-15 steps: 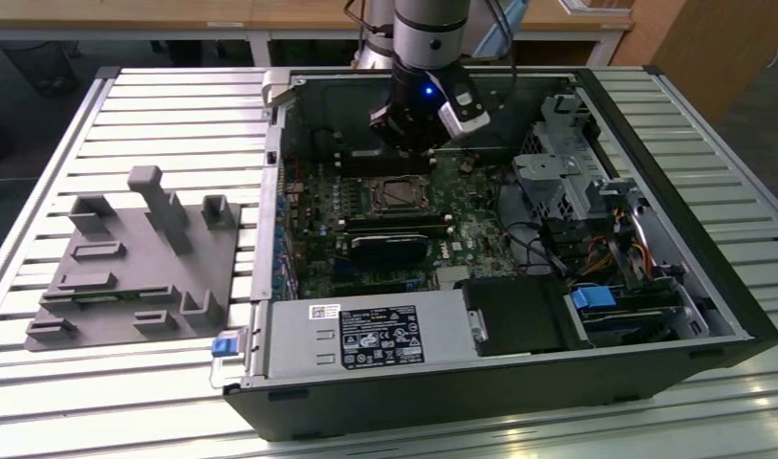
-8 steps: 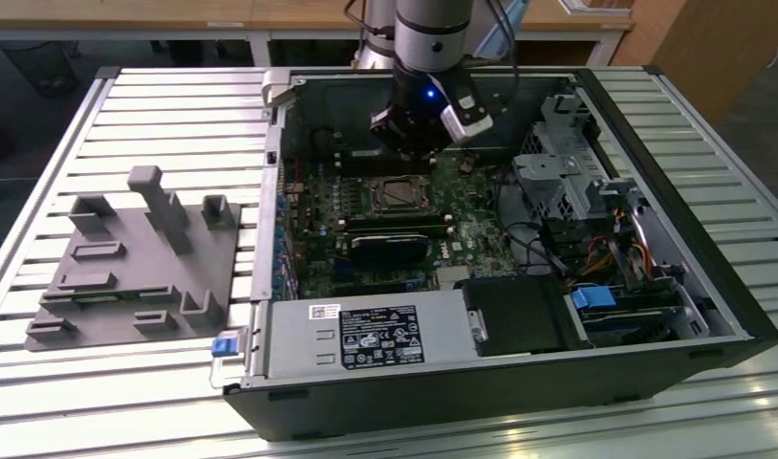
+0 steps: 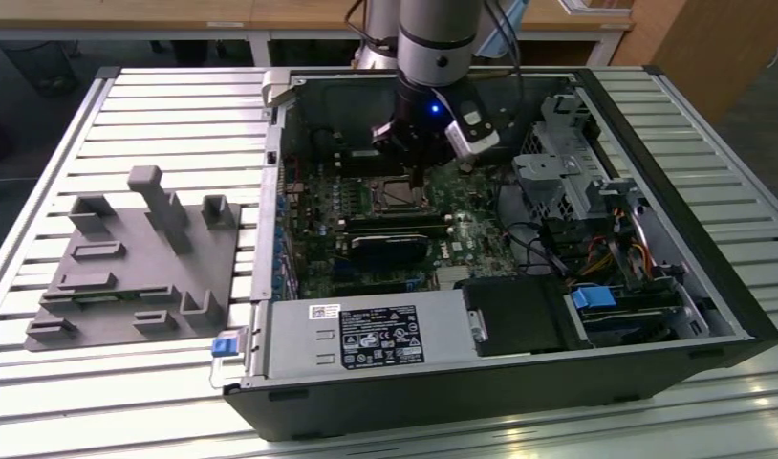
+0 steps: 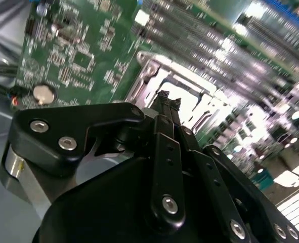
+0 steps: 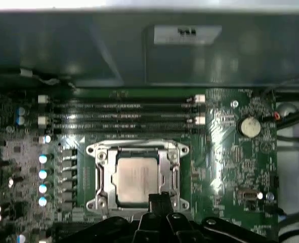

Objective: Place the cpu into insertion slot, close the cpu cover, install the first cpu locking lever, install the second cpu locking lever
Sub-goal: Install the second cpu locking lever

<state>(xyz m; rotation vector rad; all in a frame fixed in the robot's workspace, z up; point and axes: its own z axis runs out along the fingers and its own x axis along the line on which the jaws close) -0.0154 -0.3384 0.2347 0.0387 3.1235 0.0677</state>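
The cpu (image 5: 135, 177), a pale silvery square, lies in the insertion slot (image 3: 396, 194) on the green board. The cpu cover (image 5: 101, 172), a silvery frame with a cut-out centre, lies flat around the chip. In the second wrist view the same cover (image 4: 150, 66) gleams beyond the fingers. I cannot make out how the locking levers stand. My gripper (image 5: 159, 197) hovers at the socket's edge with its black fingers pressed together and nothing between them. The exterior view shows the gripper (image 3: 421, 180) inside the open case just above the socket, and its tip (image 4: 165, 97) points at the frame.
Long black memory slots (image 5: 121, 114) run beside the socket, with a coin battery (image 5: 249, 126) nearby. A black fan block (image 3: 389, 251), drive cages (image 3: 568, 172) and a power supply (image 3: 363, 335) crowd the case. A grey fixture (image 3: 134, 258) sits on the slatted table at the exterior view's left.
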